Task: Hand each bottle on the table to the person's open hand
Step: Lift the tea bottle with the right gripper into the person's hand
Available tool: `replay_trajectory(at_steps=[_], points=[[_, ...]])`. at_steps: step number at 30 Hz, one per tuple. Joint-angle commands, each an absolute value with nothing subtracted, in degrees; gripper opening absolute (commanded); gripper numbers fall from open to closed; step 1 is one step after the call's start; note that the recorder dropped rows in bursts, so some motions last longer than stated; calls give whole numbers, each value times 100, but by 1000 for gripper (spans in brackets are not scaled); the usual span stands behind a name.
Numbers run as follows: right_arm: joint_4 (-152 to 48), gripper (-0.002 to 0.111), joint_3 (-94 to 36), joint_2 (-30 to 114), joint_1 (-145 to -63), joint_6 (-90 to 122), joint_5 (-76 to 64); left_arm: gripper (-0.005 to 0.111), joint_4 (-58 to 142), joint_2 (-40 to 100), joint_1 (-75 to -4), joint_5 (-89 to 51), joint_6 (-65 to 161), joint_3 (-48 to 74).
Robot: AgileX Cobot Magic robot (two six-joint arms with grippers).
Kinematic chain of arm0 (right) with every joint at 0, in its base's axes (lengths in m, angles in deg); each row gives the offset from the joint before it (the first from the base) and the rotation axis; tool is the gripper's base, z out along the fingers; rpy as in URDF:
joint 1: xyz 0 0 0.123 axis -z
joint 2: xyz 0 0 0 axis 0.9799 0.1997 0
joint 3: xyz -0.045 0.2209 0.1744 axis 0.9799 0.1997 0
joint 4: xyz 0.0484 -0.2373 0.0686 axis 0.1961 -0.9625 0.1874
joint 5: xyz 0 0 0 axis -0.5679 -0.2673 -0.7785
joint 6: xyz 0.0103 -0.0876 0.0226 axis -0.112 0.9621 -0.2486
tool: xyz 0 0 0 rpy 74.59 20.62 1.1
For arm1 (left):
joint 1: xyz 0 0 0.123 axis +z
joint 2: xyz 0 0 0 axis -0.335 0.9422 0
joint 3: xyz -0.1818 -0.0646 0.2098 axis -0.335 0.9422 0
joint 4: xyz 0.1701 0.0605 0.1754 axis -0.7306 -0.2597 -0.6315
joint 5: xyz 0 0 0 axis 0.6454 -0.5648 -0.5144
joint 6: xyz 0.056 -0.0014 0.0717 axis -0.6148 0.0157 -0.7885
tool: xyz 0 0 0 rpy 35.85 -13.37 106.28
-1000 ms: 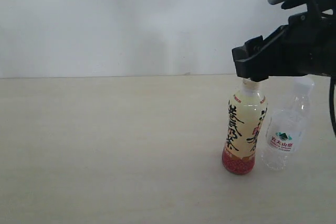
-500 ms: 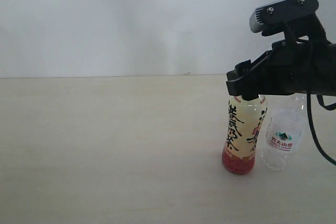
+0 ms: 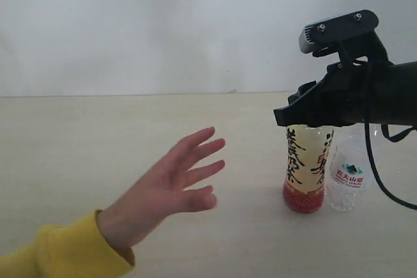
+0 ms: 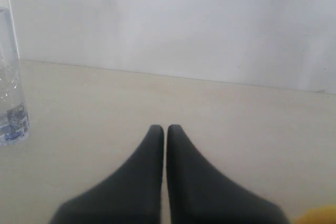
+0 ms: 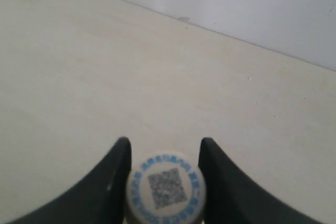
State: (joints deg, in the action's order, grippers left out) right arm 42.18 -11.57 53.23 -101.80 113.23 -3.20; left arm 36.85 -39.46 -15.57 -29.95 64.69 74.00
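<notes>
The cream-labelled bottle with black characters and a red base stands on the table at the right. My right gripper comes over its top, fingers on both sides of the cap; that gripper is still closing on it. A clear bottle with a red-green logo stands just right of it, touching or nearly so. The person's open hand, fingers spread, mustard-yellow cuff, hovers left of the bottles. My left gripper is shut and empty, well above the table.
A plain white wall rises behind the table's far edge. In the left wrist view a clear bottle stands at the frame's edge and a bit of yellow sleeve shows in the corner.
The person's hand has come in from the lower left. My right gripper has dropped lower over the cream bottle's cap, and the bottle has shifted slightly right.
</notes>
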Motion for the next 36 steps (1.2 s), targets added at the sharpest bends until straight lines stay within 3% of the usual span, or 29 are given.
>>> replay_trajectory(at_steps=[1,8,21,29,36], points=[[4148,0,-1310,5307,-10137,11314,-393,4,3665,-3961,-1541,-2970,6455,7378],[4148,0,-1400,5138,-10215,11350,-821,4,3665,-3961,-1541,-2970,6455,7378],[4148,0,-1567,4694,-11923,11516,-834,4,3665,-3961,-1541,-2970,6455,7378],[4163,0,-1803,4794,-12038,11554,-1706,4,3665,-3961,-1541,-2970,6455,7378],[4163,3,-1883,4794,-12038,11641,-1625,4,3665,-3961,-1541,-2970,6455,7378]])
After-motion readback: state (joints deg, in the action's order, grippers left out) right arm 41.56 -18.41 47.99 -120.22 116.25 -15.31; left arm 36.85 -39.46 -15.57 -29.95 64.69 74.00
